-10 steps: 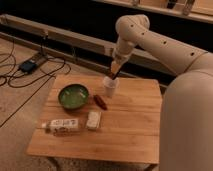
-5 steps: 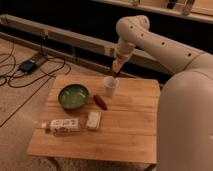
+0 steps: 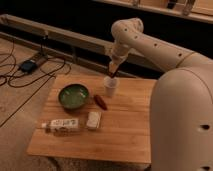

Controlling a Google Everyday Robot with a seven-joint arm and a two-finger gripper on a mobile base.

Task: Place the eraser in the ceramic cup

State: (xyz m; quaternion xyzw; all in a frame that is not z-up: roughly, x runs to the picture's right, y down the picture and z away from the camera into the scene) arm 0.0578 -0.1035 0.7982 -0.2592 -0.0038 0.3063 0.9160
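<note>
The gripper (image 3: pixel 114 73) has edged closer, hovering just above the ceramic cup (image 3: pixel 110 87) near the table's (image 3: pixel 130 135) far edge, fingers pinched shut.

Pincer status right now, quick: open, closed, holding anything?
Pincer: closed, just above the white ceramic cup; whether it holds anything cannot be told.

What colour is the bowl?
The bowl is green, camera view; hand hangs above ceramic cup.
</note>
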